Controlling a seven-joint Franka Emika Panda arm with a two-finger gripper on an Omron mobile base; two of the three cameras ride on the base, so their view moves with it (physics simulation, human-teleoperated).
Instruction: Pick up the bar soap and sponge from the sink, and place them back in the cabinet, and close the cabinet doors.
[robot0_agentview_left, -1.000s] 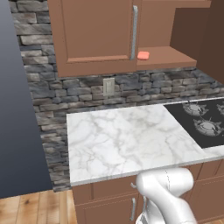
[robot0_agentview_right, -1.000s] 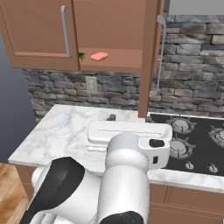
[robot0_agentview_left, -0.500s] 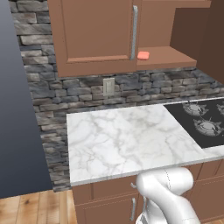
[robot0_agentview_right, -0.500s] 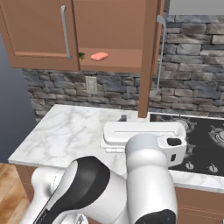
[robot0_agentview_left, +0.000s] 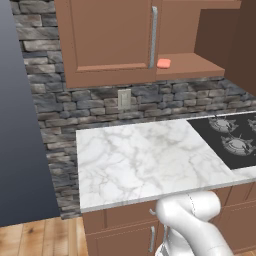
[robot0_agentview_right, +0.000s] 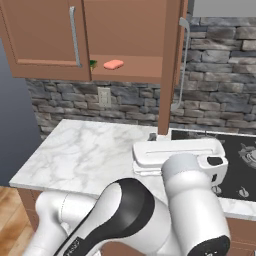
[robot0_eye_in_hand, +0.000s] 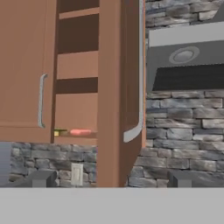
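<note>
The gripper (robot0_eye_in_hand: 111, 179) has its two dark finger tips (robot0_eye_in_hand: 42, 178) spread wide apart at the bottom of the hand view, with nothing between them. Beyond them, above and well apart, stands the cabinet (robot0_eye_in_hand: 78, 65). Its right door (robot0_eye_in_hand: 120, 92) stands open, seen nearly edge-on between the two tips, with its silver bar handle (robot0_eye_in_hand: 139, 78) on the right face. The left door (robot0_eye_in_hand: 24, 70) is shut.

On the lowest shelf (robot0_agentview_right: 132, 67), in the gap between the doors, lies the bar soap (robot0_eye_in_hand: 81, 131), flat and pink. Just beside it, toward the shut door, is the sponge (robot0_eye_in_hand: 58, 132), mostly hidden by that door's edge; the right base view shows only a green corner (robot0_agentview_right: 93, 63). Neither touches the fingers.

Below the cabinet run the stone backsplash (robot0_agentview_left: 150, 100), the marble counter (robot0_agentview_left: 145, 160) and the black stovetop (robot0_agentview_left: 232, 140).
</note>
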